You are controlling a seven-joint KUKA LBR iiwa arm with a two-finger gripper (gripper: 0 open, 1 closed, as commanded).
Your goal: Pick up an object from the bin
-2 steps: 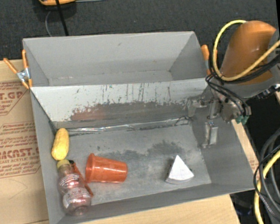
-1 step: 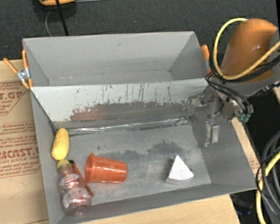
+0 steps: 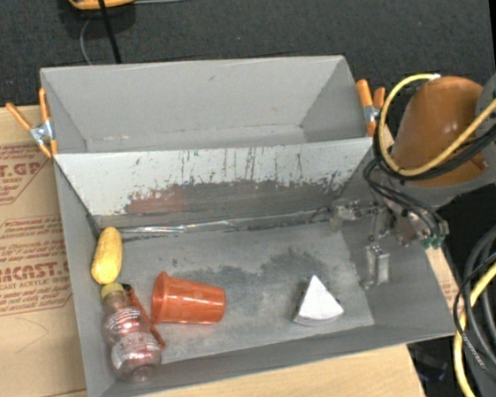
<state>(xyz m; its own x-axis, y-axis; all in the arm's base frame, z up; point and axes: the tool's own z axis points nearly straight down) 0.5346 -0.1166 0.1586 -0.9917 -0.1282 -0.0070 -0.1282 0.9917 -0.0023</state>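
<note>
My gripper (image 3: 378, 265) hangs over the bin's right side, close to the right wall. A white cone-shaped piece (image 3: 317, 304) lies on the bin floor just to its lower left, apart from it. Further left an orange plastic cup (image 3: 187, 300) lies on its side. Nothing shows in the gripper.
At the bin's left wall lie a yellow banana-like thing (image 3: 107, 255) and, below it, a small clear bottle (image 3: 129, 340) with pinkish contents, touching the cup's rim. The arm with its orange cover and cables stands over the bin's right rim.
</note>
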